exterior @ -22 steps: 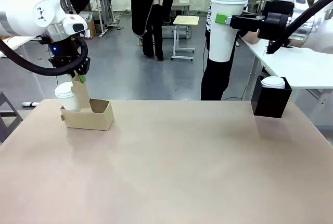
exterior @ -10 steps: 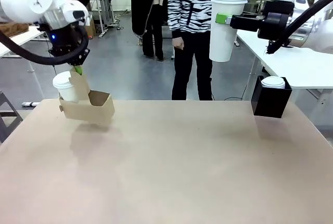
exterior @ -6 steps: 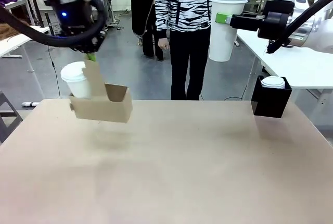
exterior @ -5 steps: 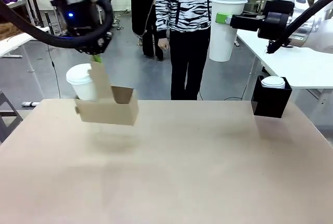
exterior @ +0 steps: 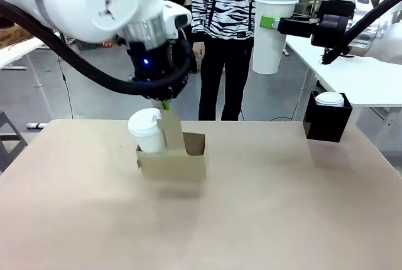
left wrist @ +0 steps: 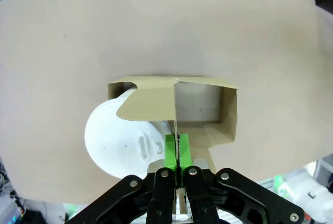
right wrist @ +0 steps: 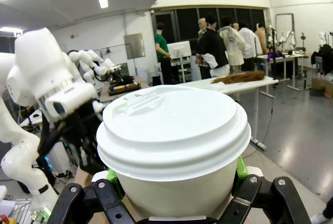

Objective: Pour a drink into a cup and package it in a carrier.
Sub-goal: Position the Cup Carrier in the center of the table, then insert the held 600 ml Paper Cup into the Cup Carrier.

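While the brown cardboard carrier [exterior: 173, 164] hangs by its upright middle handle [exterior: 171, 130], we find it near the middle of the counter [exterior: 264, 220], seemingly just off the surface, with a soft shadow under it. A lidded white cup [exterior: 146, 130] sits in the slot on the robot's left side of the handle. In the left wrist view the slot on the other side shows bare cardboard.

We see the left pincer [exterior: 164, 103] squeezed tight on the top edge of that handle, its green pads [left wrist: 170, 148] pressed flat against both faces of the thin card. The carrier hangs straight below it.

Farther out, the right pincer [exterior: 275, 25] clasps a tall white cup [exterior: 270, 37] with a lid, held high at the far right, well apart from the carrier. Below it a black box [exterior: 326, 122] stands on the counter's far right edge with a lidded cup [exterior: 330, 99] inside. A person in a striped top [exterior: 229, 6] stands beyond the far edge.
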`<state>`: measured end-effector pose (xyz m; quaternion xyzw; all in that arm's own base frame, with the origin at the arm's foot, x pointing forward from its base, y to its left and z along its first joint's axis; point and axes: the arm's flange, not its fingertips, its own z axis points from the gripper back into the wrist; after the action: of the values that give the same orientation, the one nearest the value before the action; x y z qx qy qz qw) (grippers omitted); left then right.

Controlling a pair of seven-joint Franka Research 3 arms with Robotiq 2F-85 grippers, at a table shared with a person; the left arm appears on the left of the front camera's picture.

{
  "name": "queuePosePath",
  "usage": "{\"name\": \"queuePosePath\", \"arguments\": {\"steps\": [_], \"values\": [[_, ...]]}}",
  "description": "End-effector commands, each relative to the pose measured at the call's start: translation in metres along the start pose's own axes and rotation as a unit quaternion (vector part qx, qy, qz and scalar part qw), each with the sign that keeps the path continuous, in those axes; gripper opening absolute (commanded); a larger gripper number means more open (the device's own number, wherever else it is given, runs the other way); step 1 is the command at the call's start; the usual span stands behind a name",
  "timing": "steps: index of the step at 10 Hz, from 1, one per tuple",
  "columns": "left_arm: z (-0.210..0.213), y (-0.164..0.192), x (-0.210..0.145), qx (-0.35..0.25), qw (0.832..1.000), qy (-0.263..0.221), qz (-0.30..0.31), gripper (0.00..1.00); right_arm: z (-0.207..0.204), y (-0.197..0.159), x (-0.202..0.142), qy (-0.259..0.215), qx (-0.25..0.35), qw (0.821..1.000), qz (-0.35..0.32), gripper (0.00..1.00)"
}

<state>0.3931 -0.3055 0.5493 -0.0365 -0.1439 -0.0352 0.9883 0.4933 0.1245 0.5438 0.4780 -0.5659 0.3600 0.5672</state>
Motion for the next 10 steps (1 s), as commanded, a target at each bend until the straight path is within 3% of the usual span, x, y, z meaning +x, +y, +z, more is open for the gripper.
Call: {"name": "queuePosePath", "arguments": {"steps": [1, 6, 7, 10], "values": [[-0.024, -0.013, 0.006, 0.019, 1.000, -0.002, 0.019, 0.02, -0.003, 0.000, 0.003, -0.006, 0.002, 1.000, 0.009, 0.88], [-0.064, -0.030, 0.006, 0.064, 0.996, 0.036, 0.049, 0.02, -0.003, 0.000, 0.003, -0.006, 0.002, 1.000, 0.009, 0.88], [-0.063, -0.021, 0.004, 0.031, 0.999, 0.028, 0.012, 0.02, -0.003, 0.000, 0.003, -0.006, 0.002, 1.000, 0.009, 0.88], [-0.063, -0.021, 0.004, 0.031, 0.999, 0.028, 0.012, 0.02, -0.003, 0.000, 0.003, -0.006, 0.002, 1.000, 0.009, 0.88]]}}
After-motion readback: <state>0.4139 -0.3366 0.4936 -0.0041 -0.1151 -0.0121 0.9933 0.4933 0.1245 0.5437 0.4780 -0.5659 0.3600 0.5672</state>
